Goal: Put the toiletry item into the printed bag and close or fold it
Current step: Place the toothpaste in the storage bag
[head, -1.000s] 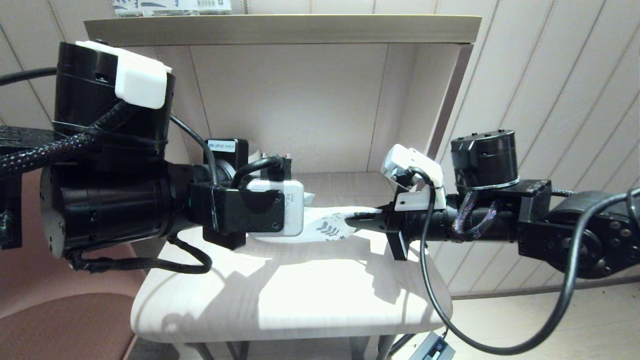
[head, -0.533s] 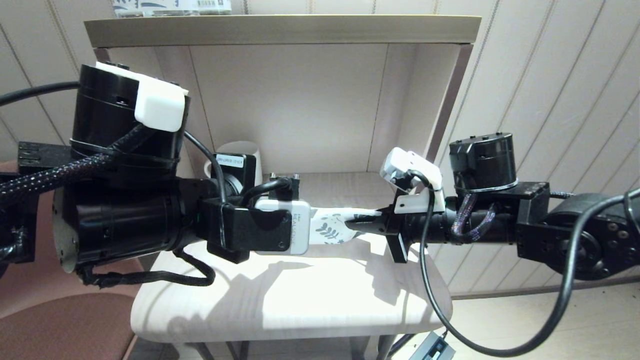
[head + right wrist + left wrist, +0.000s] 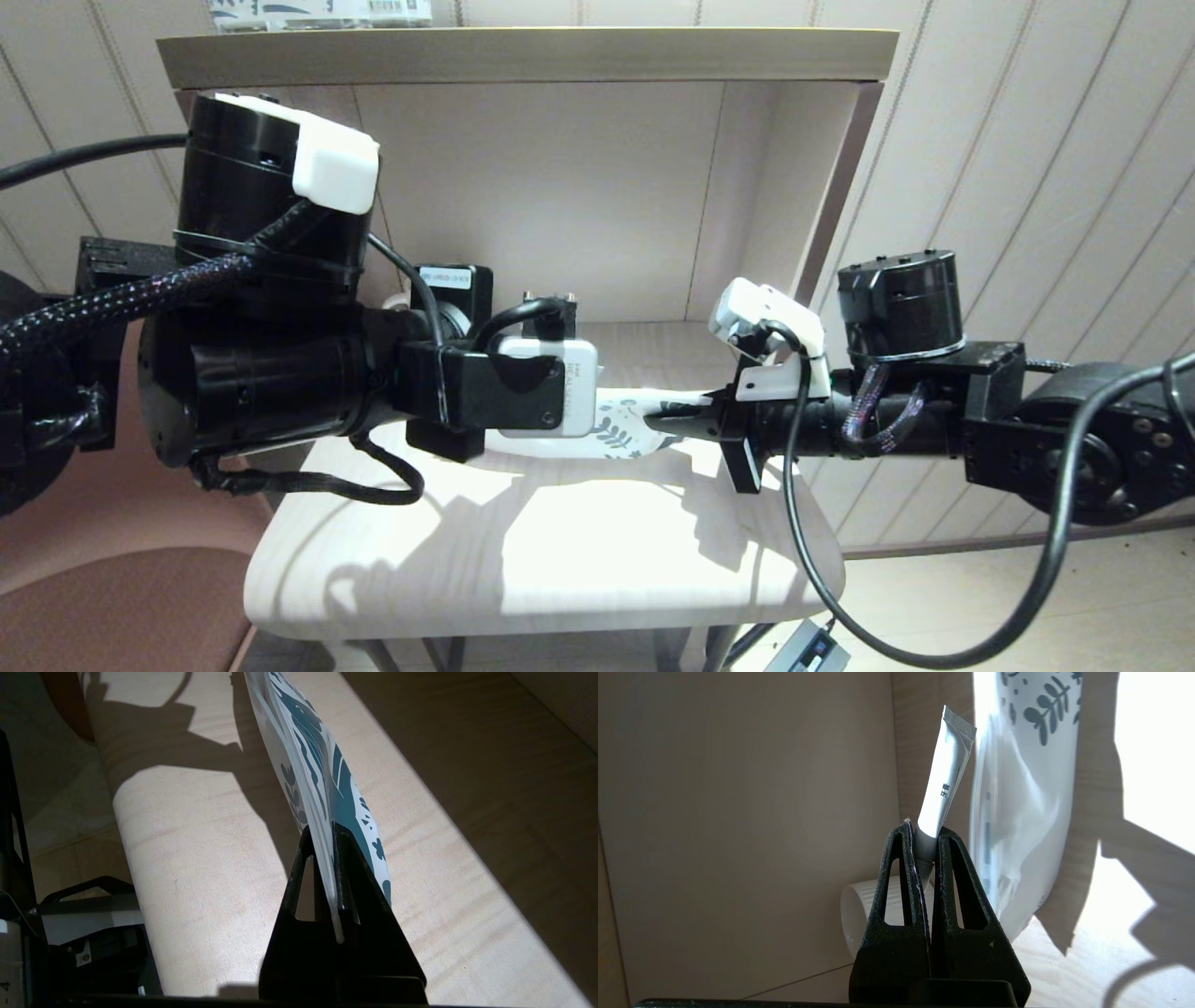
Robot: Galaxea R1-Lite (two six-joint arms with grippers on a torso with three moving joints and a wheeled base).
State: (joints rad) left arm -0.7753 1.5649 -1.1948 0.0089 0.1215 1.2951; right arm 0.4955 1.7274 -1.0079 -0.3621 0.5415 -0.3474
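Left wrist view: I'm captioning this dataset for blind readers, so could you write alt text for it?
The left tool is shut on a small white tube, crimped end pointing away, beside the printed bag, which hangs over a sunlit wooden shelf. A white cup lies behind the tool, against the shelf's plain wall.

Head view: high, facing forward and down onto both arms and the surface (image 3: 523,551).
Left wrist view: close behind its claw (image 3: 927,833).
Right wrist view: close behind its claw (image 3: 327,835).
Shared: bag (image 3: 625,425), surface.
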